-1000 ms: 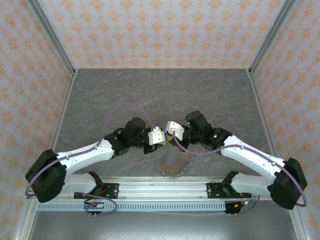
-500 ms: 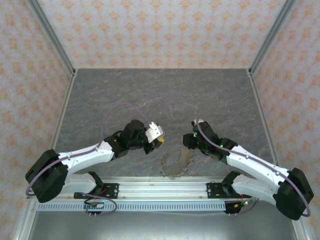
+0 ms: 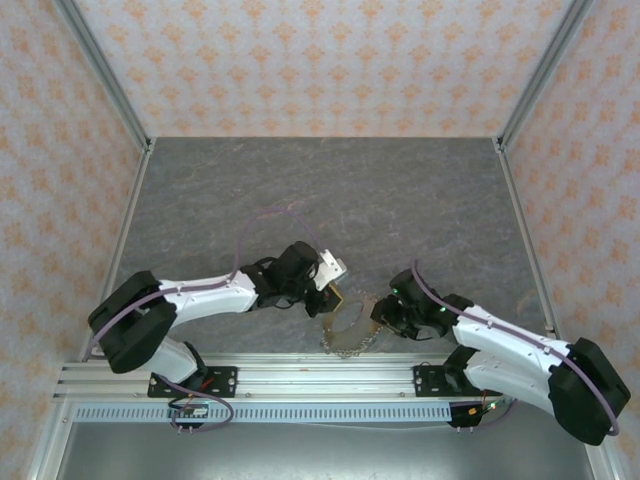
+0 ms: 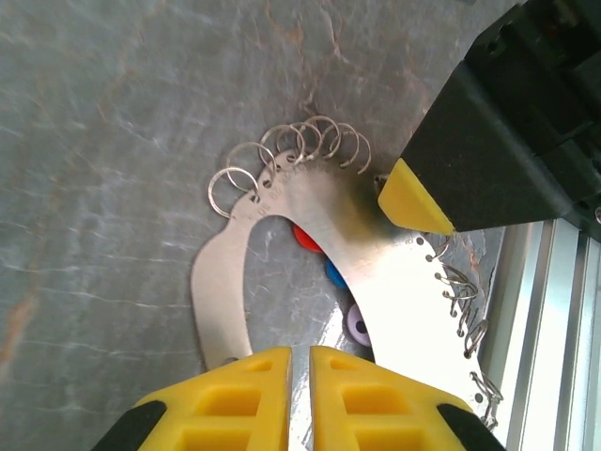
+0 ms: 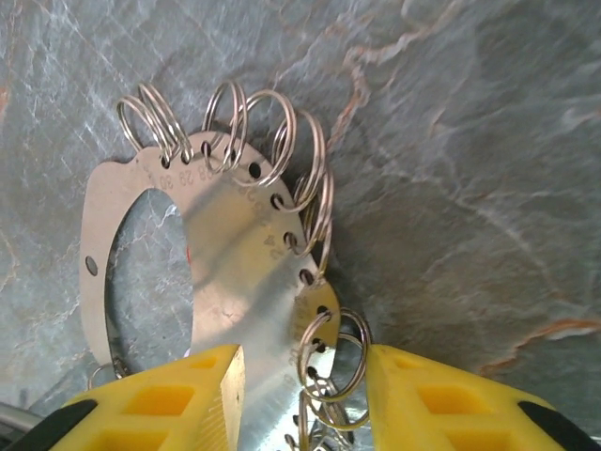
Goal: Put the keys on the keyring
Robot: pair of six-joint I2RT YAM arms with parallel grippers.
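Note:
The keyring (image 3: 350, 328) is a flat crescent metal plate with several wire split rings along its outer edge, lying near the table's front edge. Red (image 4: 305, 238), blue (image 4: 333, 274) and pale (image 4: 360, 324) heads of the keys peek from under the plate (image 4: 394, 282). My left gripper (image 3: 333, 290) hovers over the plate's inner edge; in its wrist view the yellow fingers (image 4: 300, 362) are shut to a thin slit. My right gripper (image 3: 380, 315) is open, and its fingers (image 5: 302, 376) straddle the plate's rim (image 5: 235, 272) and one split ring (image 5: 333, 362).
The table is grey and stone-patterned (image 3: 330, 190), boxed in by patterned walls. An aluminium rail (image 3: 330, 375) runs along the near edge, just in front of the keyring, and it also shows at the right of the left wrist view (image 4: 554, 329).
Both grippers left their meeting point above the centre and came down to the keyring. The left arm swung right, the right arm drew toward the near edge, and its jaws opened.

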